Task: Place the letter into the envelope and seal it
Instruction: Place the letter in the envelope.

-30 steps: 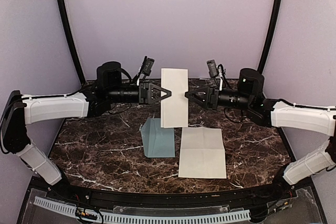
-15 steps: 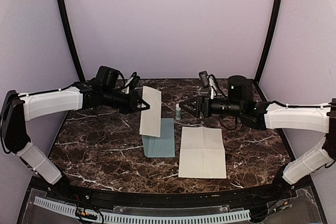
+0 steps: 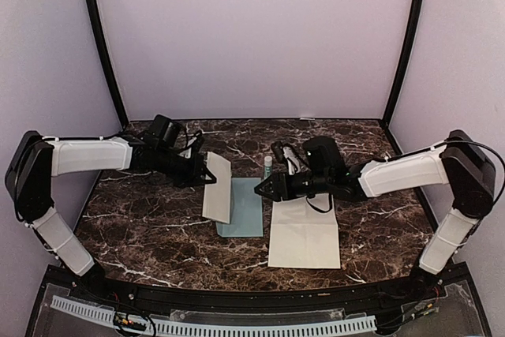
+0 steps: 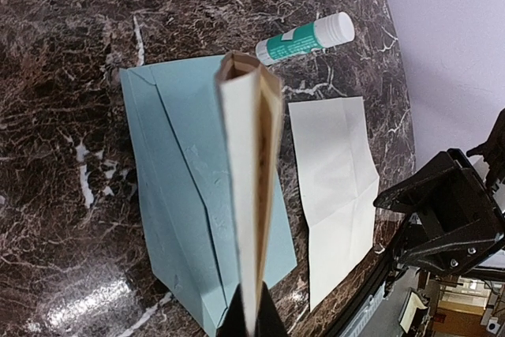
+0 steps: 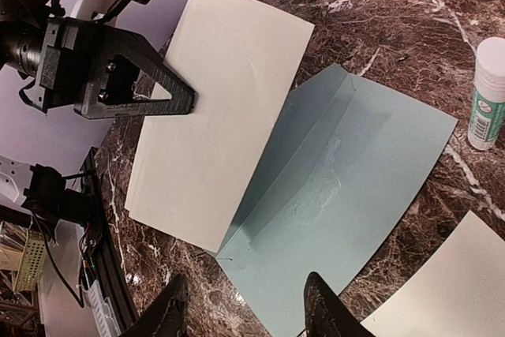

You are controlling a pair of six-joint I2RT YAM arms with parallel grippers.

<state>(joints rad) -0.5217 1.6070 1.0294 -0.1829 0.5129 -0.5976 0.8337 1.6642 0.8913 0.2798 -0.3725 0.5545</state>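
The pale blue envelope (image 3: 246, 211) lies flat on the marble with its flap open (image 5: 355, 187) (image 4: 177, 179). The letter (image 3: 217, 187) is a folded white sheet, held tilted with its lower edge at the envelope's left side (image 5: 221, 116). My left gripper (image 3: 203, 173) is shut on the letter's edge (image 4: 248, 313), and the letter shows edge-on (image 4: 248, 195) in the left wrist view. My right gripper (image 3: 259, 189) is open just over the envelope's right edge (image 5: 248, 305), with nothing between its fingers.
A white-and-green glue stick (image 3: 267, 167) lies behind the envelope (image 5: 489, 92) (image 4: 304, 39). A larger creased white sheet (image 3: 304, 230) lies flat to the right of the envelope (image 4: 335, 187) (image 5: 450, 290). The table's front rim is close below.
The left arm has brought the letter down and to the left, onto the envelope's left side. The right gripper has left the letter and dropped leftward to the envelope.
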